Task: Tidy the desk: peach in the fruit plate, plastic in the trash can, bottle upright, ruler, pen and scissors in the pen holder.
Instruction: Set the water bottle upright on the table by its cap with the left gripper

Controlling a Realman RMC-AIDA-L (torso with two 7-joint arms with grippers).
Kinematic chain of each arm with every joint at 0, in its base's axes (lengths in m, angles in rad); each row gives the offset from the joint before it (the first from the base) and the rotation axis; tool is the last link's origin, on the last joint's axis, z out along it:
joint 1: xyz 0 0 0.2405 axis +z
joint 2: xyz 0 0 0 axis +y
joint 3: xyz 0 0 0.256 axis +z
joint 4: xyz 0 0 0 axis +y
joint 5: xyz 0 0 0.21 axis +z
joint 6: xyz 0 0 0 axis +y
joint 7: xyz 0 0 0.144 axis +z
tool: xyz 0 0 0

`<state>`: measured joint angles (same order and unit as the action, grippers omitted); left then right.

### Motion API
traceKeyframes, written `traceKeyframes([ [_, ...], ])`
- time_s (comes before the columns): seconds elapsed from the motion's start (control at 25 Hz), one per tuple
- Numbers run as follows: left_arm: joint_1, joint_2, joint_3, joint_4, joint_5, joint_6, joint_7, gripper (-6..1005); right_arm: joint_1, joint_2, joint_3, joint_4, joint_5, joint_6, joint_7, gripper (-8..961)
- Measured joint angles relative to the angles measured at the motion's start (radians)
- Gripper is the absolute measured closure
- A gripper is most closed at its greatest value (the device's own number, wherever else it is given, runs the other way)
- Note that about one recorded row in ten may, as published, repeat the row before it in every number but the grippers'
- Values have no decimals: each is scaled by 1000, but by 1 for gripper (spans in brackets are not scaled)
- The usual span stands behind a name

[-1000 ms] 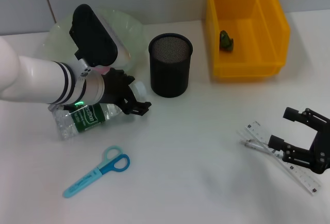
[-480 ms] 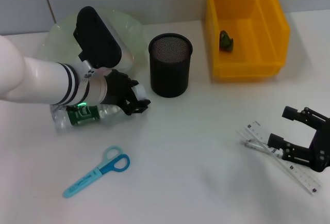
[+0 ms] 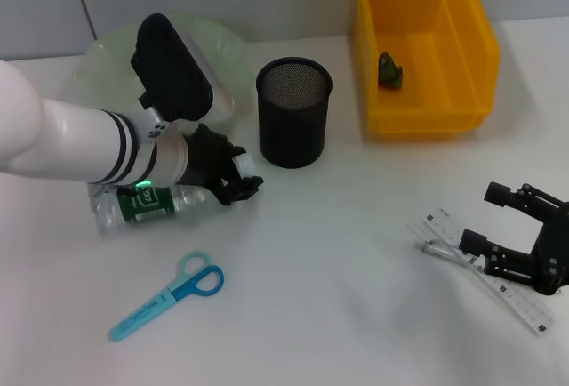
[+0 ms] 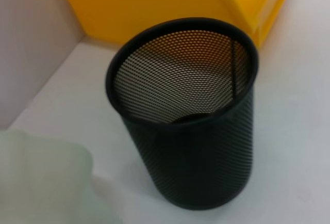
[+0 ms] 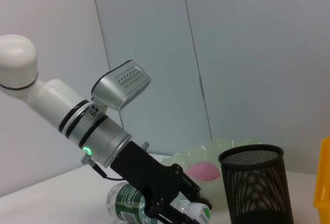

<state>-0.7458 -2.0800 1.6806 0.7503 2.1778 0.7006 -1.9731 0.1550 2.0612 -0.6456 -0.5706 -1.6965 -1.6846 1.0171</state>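
The left gripper is closing its jaws around the capped neck of the bottle, which is lying on its side toward the desk's left edge, long axis running leftward from the jaws, cap toward the pen holder. The right gripper is idling with jaws spread near the right edge, far from the bottle.

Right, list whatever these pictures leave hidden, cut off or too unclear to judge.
- Clear plastic water bottle with green label: the left arm hides its middle in the head view; whether the left gripper actually grips its white-capped neck is unclear.
- Pink peach in the pale green fruit plate: hidden by the arm in the head view.
- Pen beside the transparent ruler: too small.
- Right gripper: cut off at the edge.
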Motion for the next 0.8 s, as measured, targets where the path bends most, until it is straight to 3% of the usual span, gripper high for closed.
traceKeyframes([
  [0.48,56,1,4,134,-4,96,-2,529,-7,2,6,0,0,0,1,116],
  [0.52,102,6,3,235,-6,137,-27,529,-7,2,6,0,0,1,1,116],
  [0.8,152,7,-3,319,-6,156,-38,530,-10,2,7,0,0,7,6,116],
])
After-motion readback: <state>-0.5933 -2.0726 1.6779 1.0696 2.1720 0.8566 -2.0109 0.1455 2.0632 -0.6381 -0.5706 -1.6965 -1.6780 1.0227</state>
